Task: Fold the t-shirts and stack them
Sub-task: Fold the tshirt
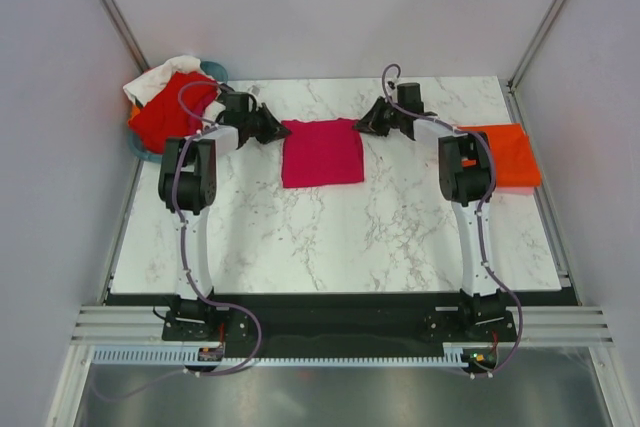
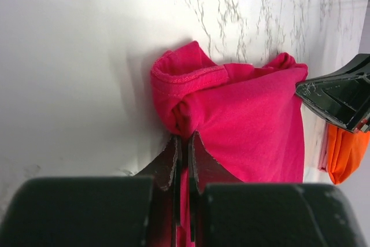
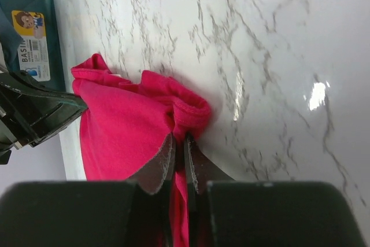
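The marble table (image 1: 330,237) carries everything, and both arms reach from its near edge toward the far side. The pink tee (image 1: 321,152) lies flat in the far middle of the table as a folded, almost square shape, between the two arms. The orange tee (image 1: 510,155) lies folded at the far right edge of the table, well apart from the pink one. At the far left corner stands a teal basket (image 1: 215,71), and a red tee (image 1: 165,117) is heaped over it, with a white tee (image 1: 160,77) bunched just behind the red one. The left pincer (image 1: 283,129) is at the far left corner of the pink tee; in the left wrist view its fingers (image 2: 173,163) are pressed together and pinch a gathered fold of pink cloth by the hem. The right pincer (image 1: 360,125) is at the far right corner of the same tee, and in the right wrist view its fingers (image 3: 193,166) are likewise pressed together on a bunch of the pink cloth. Both pinched corners are wrinkled and raised a little from the table.
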You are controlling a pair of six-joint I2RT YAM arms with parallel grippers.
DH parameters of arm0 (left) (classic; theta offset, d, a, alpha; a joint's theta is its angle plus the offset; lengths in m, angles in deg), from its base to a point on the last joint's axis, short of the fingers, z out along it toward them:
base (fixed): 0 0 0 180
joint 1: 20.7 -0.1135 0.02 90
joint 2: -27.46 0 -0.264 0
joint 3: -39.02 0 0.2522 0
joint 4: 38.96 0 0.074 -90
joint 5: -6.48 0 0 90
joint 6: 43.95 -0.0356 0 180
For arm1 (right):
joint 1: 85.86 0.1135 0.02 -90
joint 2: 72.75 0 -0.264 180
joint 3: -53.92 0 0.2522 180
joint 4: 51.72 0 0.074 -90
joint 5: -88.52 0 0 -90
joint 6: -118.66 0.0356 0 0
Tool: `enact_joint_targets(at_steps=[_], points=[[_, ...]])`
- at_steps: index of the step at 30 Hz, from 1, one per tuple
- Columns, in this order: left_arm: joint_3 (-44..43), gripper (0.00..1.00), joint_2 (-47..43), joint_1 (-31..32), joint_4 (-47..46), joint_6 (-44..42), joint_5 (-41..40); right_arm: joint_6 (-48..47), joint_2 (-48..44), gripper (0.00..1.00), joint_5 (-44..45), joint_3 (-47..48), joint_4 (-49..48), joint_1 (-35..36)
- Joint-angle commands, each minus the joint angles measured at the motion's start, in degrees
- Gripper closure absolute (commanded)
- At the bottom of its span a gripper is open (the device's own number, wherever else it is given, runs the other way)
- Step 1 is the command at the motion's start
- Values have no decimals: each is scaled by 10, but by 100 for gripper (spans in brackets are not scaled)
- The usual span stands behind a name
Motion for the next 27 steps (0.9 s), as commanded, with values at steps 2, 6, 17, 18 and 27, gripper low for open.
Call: enact_joint_targets(at_steps=[2,6,17,18,27], points=[[50,98,-59,28,-53,33,-5,-39,-66,100,21,-56,11,-14],[101,98,-79,37,-85,52,-8,-66,-103,46,54,-120,31,-19],[118,98,-99,34,-71,12,12,-158,-258,51,289,-249,120,-15],[119,98,-99,35,-69,10,16,-163,-266,54,312,-261,135,-15],[120,98,-110,35,-67,9,49,-213,-295,48,682,-238,257,34]])
